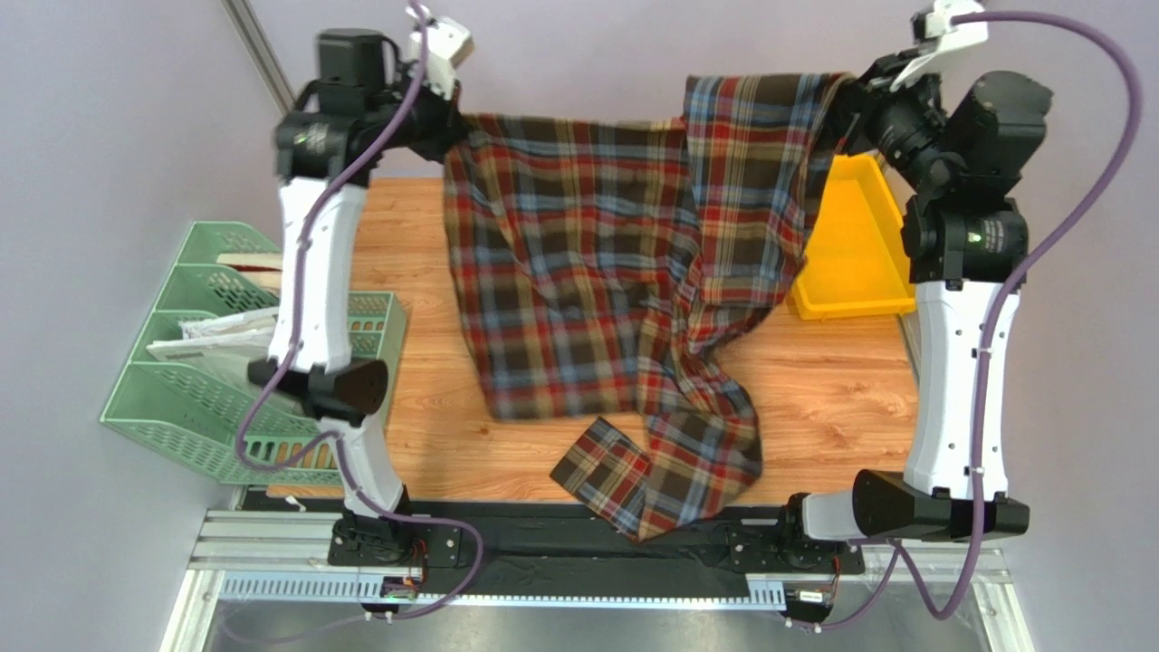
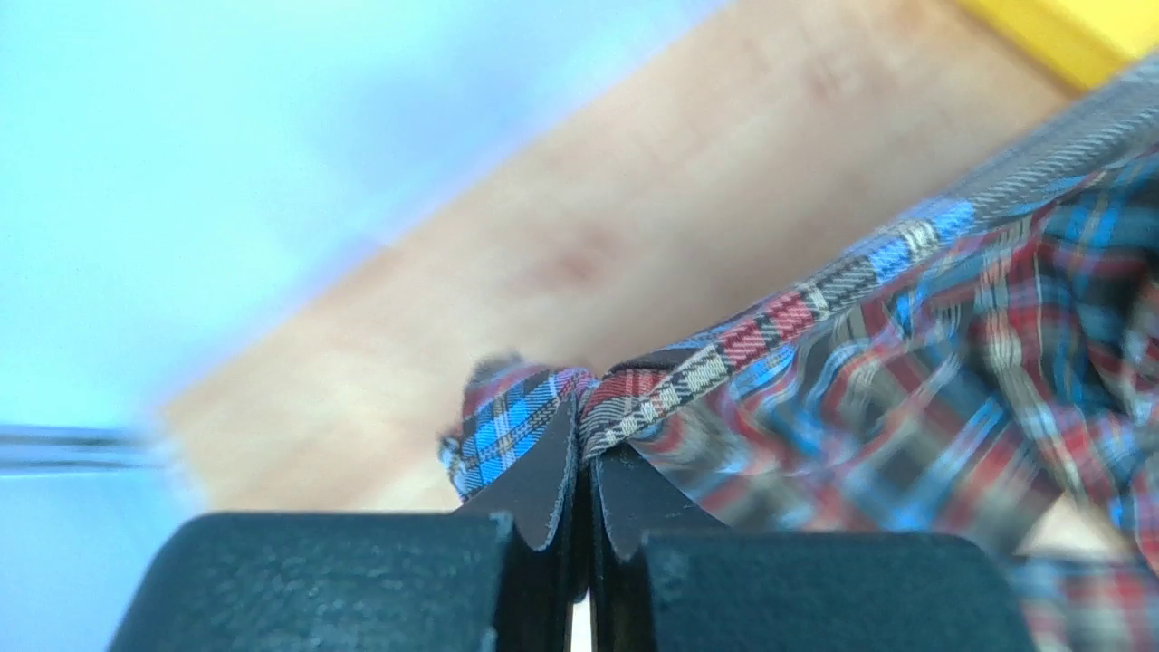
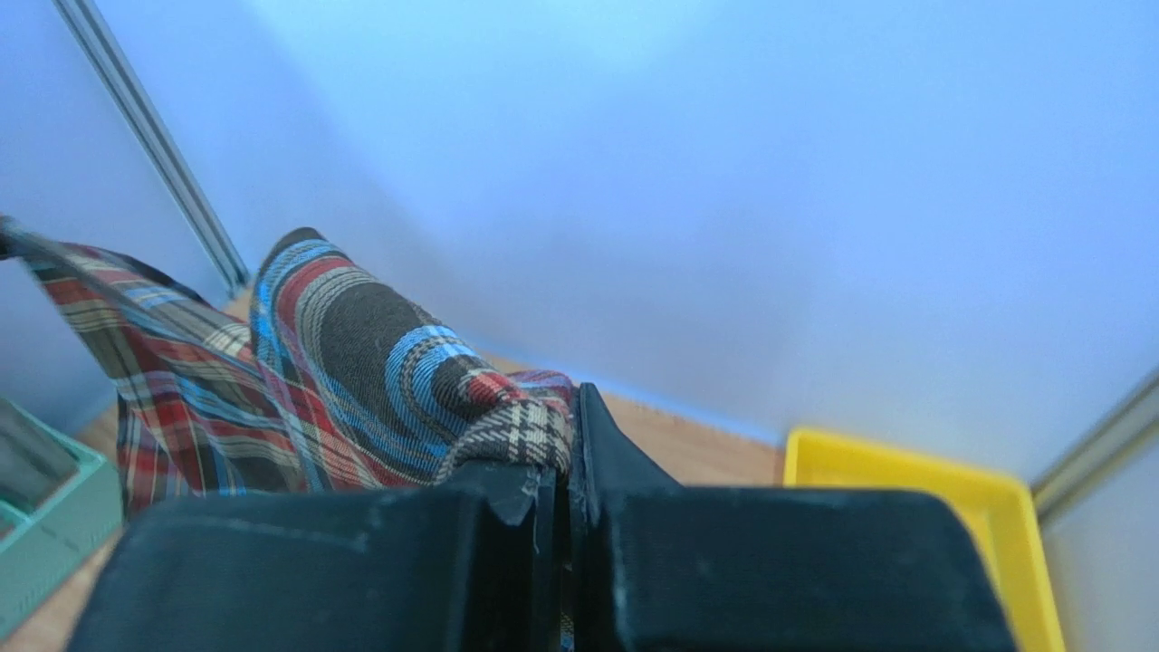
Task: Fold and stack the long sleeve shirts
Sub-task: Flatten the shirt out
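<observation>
One long sleeve shirt point(image 1: 599, 258) in brown, red, blue and cream plaid hangs stretched between both arms over the far half of the wooden table point(image 1: 830, 394). My left gripper point(image 1: 456, 129) is shut on its far left edge; in the left wrist view the plaid hem point(image 2: 762, 333) is pinched between the jaws of the gripper point(image 2: 588, 408). My right gripper point(image 1: 850, 98) is shut on the far right edge, cloth point(image 3: 395, 374) bunched at the gripper's tips point(image 3: 569, 435). The lower body and a sleeve point(image 1: 680, 462) trail down to the table's near edge.
A yellow bin point(image 1: 857, 251) sits at the back right of the table, right under the right arm. A green mesh tray rack point(image 1: 204, 353) with papers stands off the table's left side. A wall is close behind both grippers.
</observation>
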